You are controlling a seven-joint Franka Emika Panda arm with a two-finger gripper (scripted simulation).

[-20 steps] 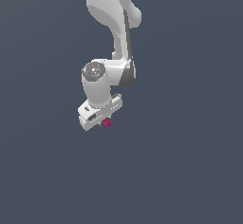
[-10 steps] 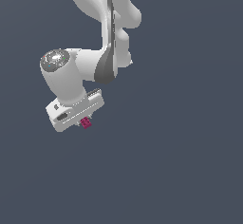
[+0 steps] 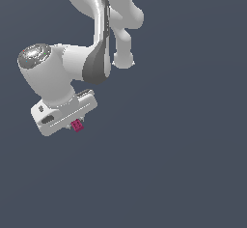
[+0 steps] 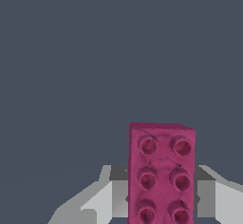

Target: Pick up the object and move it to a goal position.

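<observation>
Item: magenta brick (image 4: 161,173), studded face toward wrist camera, long axis running out from the gripper (image 3: 76,124); white fingers (image 4: 102,197) clamped on its sides, carried aloft.

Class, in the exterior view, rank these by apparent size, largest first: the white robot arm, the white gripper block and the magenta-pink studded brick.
1. White robot arm, by far the largest.
2. White gripper block at its end.
3. Magenta-pink studded brick, a tiny speck under the gripper.
All sit close together, so nearness to the camera barely affects this order.

The hand (image 3: 76,121) hides most of the brick (image 3: 77,125); the wrist view's edge cuts its end.
</observation>
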